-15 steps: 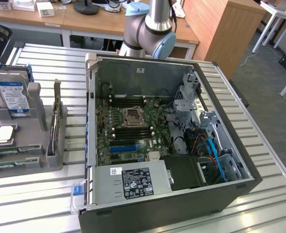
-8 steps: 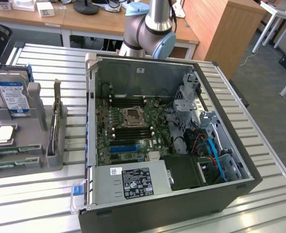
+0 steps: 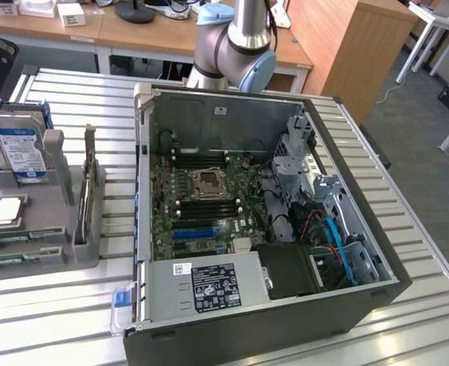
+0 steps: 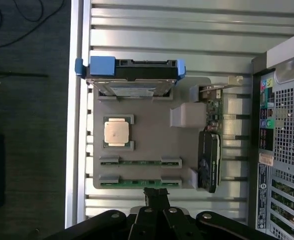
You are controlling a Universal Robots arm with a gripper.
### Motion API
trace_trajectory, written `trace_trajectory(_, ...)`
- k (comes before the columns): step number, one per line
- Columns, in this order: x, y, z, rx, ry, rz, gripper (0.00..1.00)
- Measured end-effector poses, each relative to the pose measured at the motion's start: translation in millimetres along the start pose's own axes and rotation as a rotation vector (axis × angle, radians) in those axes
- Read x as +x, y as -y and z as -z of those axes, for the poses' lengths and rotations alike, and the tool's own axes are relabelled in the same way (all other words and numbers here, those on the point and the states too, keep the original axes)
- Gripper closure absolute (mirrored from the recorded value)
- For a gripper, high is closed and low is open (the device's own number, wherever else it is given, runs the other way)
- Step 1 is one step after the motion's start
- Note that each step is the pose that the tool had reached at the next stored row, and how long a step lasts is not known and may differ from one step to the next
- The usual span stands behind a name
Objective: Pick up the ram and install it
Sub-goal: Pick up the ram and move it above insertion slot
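Ram (image 4: 139, 181) nearest the closed claw (image 4: 156, 194) lies in grey holder (image 4: 147, 142).

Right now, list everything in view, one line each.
table: one, silver slats, under everything
case: one, black, open, exterior view's centre
motherboard: one, green, inside case
power supply: one, grey, case's near corner
holder: one, grey, exterior view's left of case
hard drive: one, silver, blue label, standing in holder
processor: one, silver, flat in holder
ram sticks: two, green, side by side in holder
cards: two, black and green, on edge in holder
desk: one, wooden, behind table
arm: one, silver and blue, behind case
end effector: one, black, shut, by holder's edge nearest ram sticks
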State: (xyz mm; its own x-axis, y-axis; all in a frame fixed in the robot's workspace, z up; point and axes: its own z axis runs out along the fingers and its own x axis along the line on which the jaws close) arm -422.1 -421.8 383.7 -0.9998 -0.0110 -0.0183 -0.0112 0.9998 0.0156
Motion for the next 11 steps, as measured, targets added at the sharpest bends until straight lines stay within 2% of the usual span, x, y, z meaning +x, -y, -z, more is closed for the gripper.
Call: trace_trajectory(11, 2.5, 0.0, -0.4, 0.0353, -0.0041, 0.063, 0.89)
